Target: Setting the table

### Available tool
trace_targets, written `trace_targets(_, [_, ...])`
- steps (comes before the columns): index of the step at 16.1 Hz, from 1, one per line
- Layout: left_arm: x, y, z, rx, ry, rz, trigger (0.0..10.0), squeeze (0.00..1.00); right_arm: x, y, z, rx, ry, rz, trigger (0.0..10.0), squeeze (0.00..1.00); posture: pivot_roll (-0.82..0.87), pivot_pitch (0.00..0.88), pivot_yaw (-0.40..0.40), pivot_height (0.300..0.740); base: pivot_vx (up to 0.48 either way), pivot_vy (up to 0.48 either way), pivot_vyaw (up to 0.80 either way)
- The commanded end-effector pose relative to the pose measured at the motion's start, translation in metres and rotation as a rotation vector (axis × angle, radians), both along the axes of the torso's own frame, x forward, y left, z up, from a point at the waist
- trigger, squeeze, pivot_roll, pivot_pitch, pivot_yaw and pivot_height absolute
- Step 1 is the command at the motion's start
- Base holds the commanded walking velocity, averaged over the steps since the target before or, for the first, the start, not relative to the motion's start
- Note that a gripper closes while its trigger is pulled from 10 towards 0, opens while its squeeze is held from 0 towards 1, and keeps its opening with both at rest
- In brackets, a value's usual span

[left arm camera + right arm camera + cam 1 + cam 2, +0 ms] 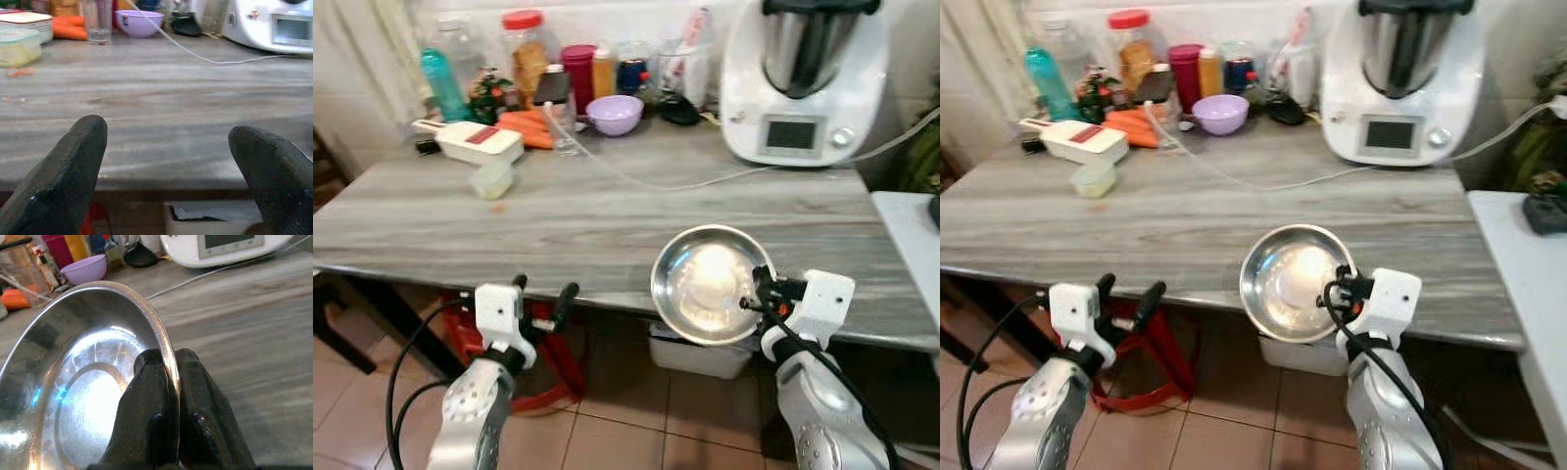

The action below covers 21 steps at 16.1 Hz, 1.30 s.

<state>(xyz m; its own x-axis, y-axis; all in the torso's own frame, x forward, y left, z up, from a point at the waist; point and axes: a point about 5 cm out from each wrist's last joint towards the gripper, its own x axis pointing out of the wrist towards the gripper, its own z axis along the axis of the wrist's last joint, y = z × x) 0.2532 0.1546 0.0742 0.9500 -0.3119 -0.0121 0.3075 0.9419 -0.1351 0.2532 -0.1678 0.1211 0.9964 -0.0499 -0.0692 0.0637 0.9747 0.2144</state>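
Steel bowl (88, 382) cut off by frame edge in right wrist view; jars (524, 44) at table's back blurred, labels unreadable.

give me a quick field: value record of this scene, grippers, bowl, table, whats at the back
right gripper: shut on the rim of the steel bowl, one finger inside, one outside
steel bowl: empty, held tilted over the table's near edge
left gripper: open, empty, just short of the near edge
table: grey wood-grain top, middle bare
back of table: purple bowl, carrots, jars and bottles
back right: white kitchen machine, a cable trailing across the top
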Motion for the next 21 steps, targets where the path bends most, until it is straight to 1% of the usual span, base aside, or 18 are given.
trace_targets(1, [-0.003, -0.005, 0.004, 0.008, -0.014, -0.065, 10.0, 0.00, 0.004, -0.005, 0.005, 0.011, -0.019, -0.028, 10.0, 0.00, -0.06, 0.000, 0.081, 0.740, 0.000, 0.000, 0.00])
trace_targets(4, [-0.015, -0.007, 0.002, 0.021, -0.001, -0.188, 10.0, 0.00, 0.018, -0.013, 0.008, 0.066, -0.006, -0.075, 10.0, 0.00, -0.06, 0.000, 0.081, 0.740, 0.000, 0.000, 0.00])
trace_targets(6, [-0.020, -0.007, 0.002, 0.023, 0.002, -0.242, 10.0, 0.00, 0.029, -0.013, 0.008, 0.107, 0.026, -0.084, 10.0, 0.00, -0.05, 0.002, 0.084, 0.740, 0.000, 0.000, 0.00])
trace_targets(8, [-0.022, -0.008, 0.003, 0.031, 0.004, -0.266, 10.0, 0.00, 0.047, -0.006, 0.006, 0.128, 0.083, -0.083, 10.0, 0.00, -0.06, 0.007, 0.089, 0.740, 0.000, 0.000, 0.00])
trace_targets(10, [-0.022, -0.010, 0.004, 0.027, 0.000, -0.282, 10.0, 0.00, 0.062, 0.001, 0.008, 0.152, 0.113, -0.082, 10.0, 0.00, -0.05, 0.011, 0.091, 0.740, 0.000, 0.000, 0.00])
trace_targets(11, [-0.023, -0.013, 0.005, 0.023, -0.003, -0.313, 10.0, 0.00, 0.076, 0.012, 0.008, 0.151, 0.166, -0.072, 10.0, 0.00, -0.05, 0.012, 0.089, 0.740, 0.000, 0.000, 0.00])
trace_targets(12, [-0.024, -0.014, 0.006, 0.021, -0.003, -0.319, 10.0, 0.00, 0.079, 0.013, 0.008, 0.158, 0.174, -0.077, 10.0, 0.00, -0.05, 0.013, 0.089, 0.740, 0.000, 0.000, 0.00])
trace_targets(13, [-0.024, -0.016, 0.007, 0.018, -0.004, -0.330, 10.0, 0.00, 0.089, 0.023, 0.011, 0.183, 0.191, -0.056, 10.0, 0.00, -0.05, 0.013, 0.084, 0.740, 0.000, 0.000, 0.00])
trace_targets(16, [-0.024, -0.016, 0.007, 0.018, -0.004, -0.332, 10.0, 0.00, 0.100, 0.035, 0.014, 0.219, 0.200, -0.040, 10.0, 0.00, -0.05, 0.011, 0.077, 0.740, 0.000, 0.000, 0.00])
trace_targets(17, [-0.024, -0.017, 0.007, 0.018, -0.004, -0.332, 10.0, 0.00, 0.102, 0.039, 0.011, 0.245, 0.230, -0.039, 10.0, 0.00, -0.05, 0.010, 0.075, 0.740, 0.000, 0.000, 0.00])
trace_targets(20, [-0.024, -0.018, 0.007, 0.016, -0.004, -0.334, 10.0, 0.00, 0.105, 0.041, 0.004, 0.260, 0.269, -0.071, 10.0, 0.00, -0.04, 0.008, 0.076, 0.740, 0.000, 0.000, 0.00])
trace_targets(21, [-0.023, -0.019, 0.007, 0.015, -0.004, -0.338, 10.0, 0.00, 0.106, 0.040, 0.001, 0.285, 0.279, -0.077, 10.0, 0.31, -0.04, 0.007, 0.078, 0.740, 0.000, 0.000, 0.00])
